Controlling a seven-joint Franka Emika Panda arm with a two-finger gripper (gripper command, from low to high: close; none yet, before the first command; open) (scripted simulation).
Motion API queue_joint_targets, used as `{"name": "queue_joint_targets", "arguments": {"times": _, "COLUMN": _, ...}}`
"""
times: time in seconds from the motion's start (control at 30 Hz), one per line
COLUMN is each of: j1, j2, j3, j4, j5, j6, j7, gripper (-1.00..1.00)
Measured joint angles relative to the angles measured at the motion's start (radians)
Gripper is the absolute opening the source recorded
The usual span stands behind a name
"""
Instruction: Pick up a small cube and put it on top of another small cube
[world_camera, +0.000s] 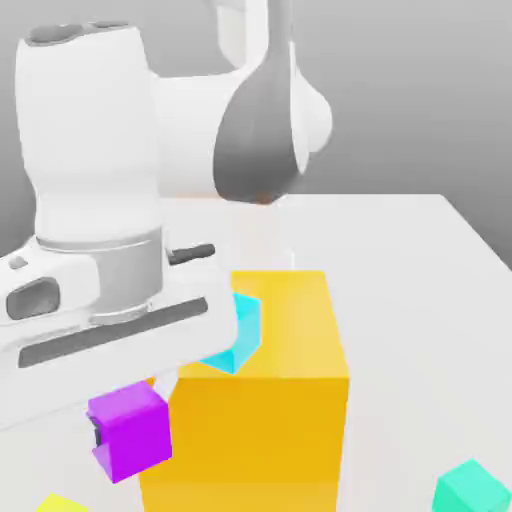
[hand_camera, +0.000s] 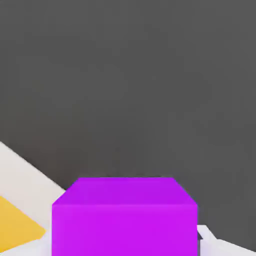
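In the exterior view, the small magenta-purple cube (world_camera: 132, 428) hangs at the lower left, beside the big orange-yellow block (world_camera: 265, 410). My gripper (world_camera: 118, 436) is shut on it, under the white hand; a dark fingertip (world_camera: 97, 433) shows at the cube's left side. The hand view looks down past the same cube (hand_camera: 124, 220), which sits close between my jaws, with a corner of the orange-yellow block (hand_camera: 15, 230) beside it.
A cyan cube (world_camera: 240, 335) sits on top of the orange-yellow block, partly behind my hand. A teal-green cube (world_camera: 472, 488) lies on the white table (world_camera: 400, 260) at the exterior view's lower right. A yellow corner (world_camera: 60, 504) shows at the lower left.
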Motion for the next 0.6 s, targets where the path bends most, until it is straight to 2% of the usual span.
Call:
{"name": "queue_joint_targets", "arguments": {"times": 0.17, "j1": -0.062, "j2": 0.061, "j3": -0.04, "j4": 0.057, "j5": -0.032, "j6": -0.027, "j7": -0.146, "gripper": -1.0}}
{"name": "queue_joint_targets", "arguments": {"times": 0.33, "j1": -0.096, "j2": 0.115, "j3": -0.041, "j4": 0.041, "j5": -0.051, "j6": -0.033, "j7": -0.265, "gripper": -1.0}}
{"name": "queue_joint_targets", "arguments": {"times": 0.47, "j1": -0.105, "j2": 0.22, "j3": -0.016, "j4": 0.015, "j5": -0.031, "j6": 0.058, "j7": -0.3, "gripper": -1.0}}
{"name": "queue_joint_targets", "arguments": {"times": 0.5, "j1": -0.11, "j2": 0.25, "j3": -0.01, "j4": 0.015, "j5": -0.026, "j6": 0.084, "j7": -0.304, "gripper": 1.0}}
{"name": "queue_joint_targets", "arguments": {"times": 0.6, "j1": -0.11, "j2": 0.25, "j3": -0.01, "j4": 0.015, "j5": -0.026, "j6": 0.084, "j7": -0.304, "gripper": 1.0}}
